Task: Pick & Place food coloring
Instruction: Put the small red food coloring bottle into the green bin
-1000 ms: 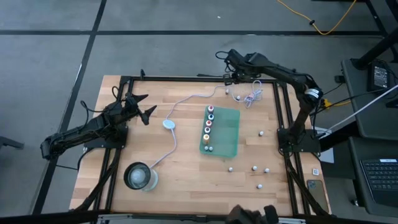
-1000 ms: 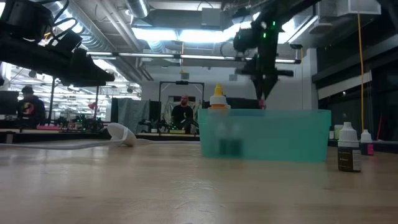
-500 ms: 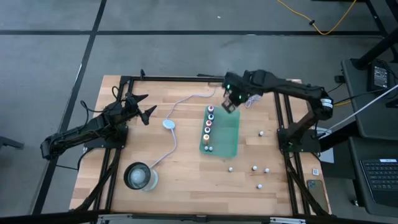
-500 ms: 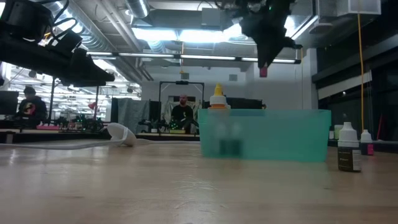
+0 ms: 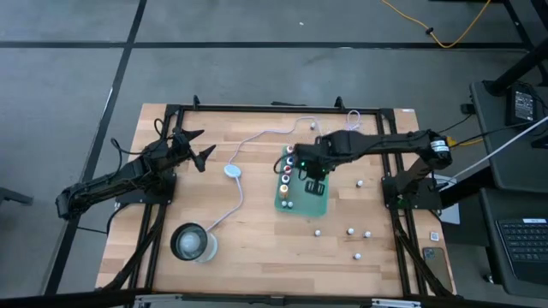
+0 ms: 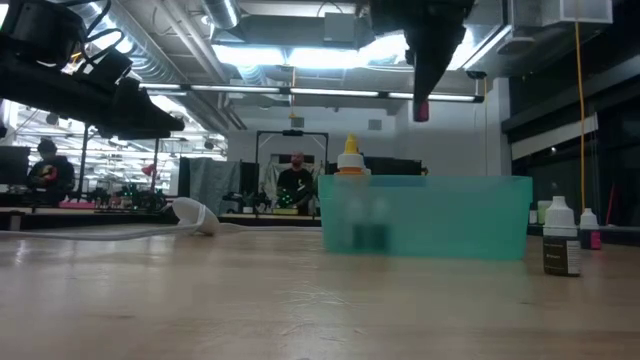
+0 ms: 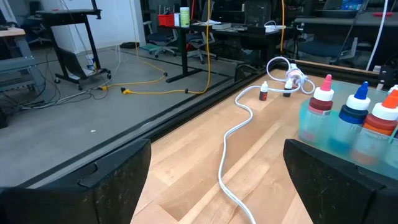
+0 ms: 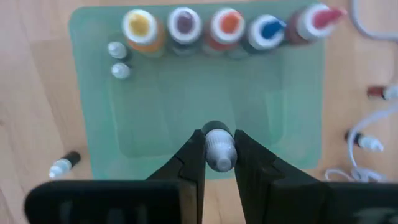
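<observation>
Teal translucent plastic tray (image 5: 318,193) sits mid-counter in your high view, on the wooden counter (image 5: 248,227). A row of capped food coloring bottles (image 5: 288,168) stands along its left wall. Right gripper (image 5: 312,174) hangs over the tray; left gripper (image 5: 193,147) waits near the counter's left edge, jaws spread wide. Loose small bottles (image 5: 351,231) are scattered on the counter right of and below the tray. Round pale-blue puck (image 5: 232,170) on a white cable (image 5: 257,137) lies left of the tray, clear glass container (image 5: 193,243) at lower left.

Low view: your right gripper (image 6: 422,108) is above the tray (image 6: 430,215), well clear of its rim, with a red-tipped bottle end showing below the fingers. A yellow-capped bottle (image 6: 349,157) pokes above the tray wall. One white-capped dark bottle (image 6: 560,237) stands right of the tray.

Left wrist view: bottles (image 7: 357,107) in the tray at right, cable (image 7: 231,149) snaking across the wood.

Right wrist view: jaws clamped on a small white-capped bottle (image 8: 219,146), directly above the tray floor (image 8: 186,118). Five larger bottles (image 8: 229,23) line the far wall.
</observation>
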`<state>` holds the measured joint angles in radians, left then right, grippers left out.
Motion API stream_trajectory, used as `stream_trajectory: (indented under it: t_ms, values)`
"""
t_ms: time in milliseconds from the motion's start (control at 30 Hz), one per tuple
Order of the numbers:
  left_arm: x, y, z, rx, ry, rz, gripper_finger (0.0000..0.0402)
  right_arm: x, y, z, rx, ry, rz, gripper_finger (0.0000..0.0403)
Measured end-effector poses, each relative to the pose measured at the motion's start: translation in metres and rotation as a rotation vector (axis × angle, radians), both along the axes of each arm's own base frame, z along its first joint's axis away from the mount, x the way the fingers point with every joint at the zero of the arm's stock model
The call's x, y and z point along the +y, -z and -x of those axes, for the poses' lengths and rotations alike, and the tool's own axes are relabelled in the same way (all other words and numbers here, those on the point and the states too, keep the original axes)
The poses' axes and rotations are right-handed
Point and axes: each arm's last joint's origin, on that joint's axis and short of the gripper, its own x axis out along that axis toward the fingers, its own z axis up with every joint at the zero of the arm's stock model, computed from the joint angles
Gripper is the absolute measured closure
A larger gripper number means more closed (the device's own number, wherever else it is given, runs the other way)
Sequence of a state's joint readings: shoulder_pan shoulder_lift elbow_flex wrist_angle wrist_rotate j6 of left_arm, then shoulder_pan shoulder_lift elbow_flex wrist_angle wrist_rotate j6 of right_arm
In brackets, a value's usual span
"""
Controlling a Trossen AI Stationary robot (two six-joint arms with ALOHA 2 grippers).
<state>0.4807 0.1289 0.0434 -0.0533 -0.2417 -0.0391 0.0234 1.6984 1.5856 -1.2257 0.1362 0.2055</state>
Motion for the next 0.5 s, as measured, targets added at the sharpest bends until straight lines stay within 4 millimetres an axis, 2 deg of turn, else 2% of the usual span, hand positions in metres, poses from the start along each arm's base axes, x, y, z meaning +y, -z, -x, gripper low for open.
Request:
stream_trajectory:
  t_ms: [267, 500]
  values:
    - [0.000, 0.000, 0.000, 0.000, 0.001, 0.000, 0.0041, 0.025, 0.024, -0.018, -0.030, -0.096, 0.005, 0.0339]
    - [0.000, 0.000, 0.000, 0.000, 0.001, 0.000, 0.0041, 0.046, 0.057, -0.014, -0.009, -0.033, -0.023, 0.0339]
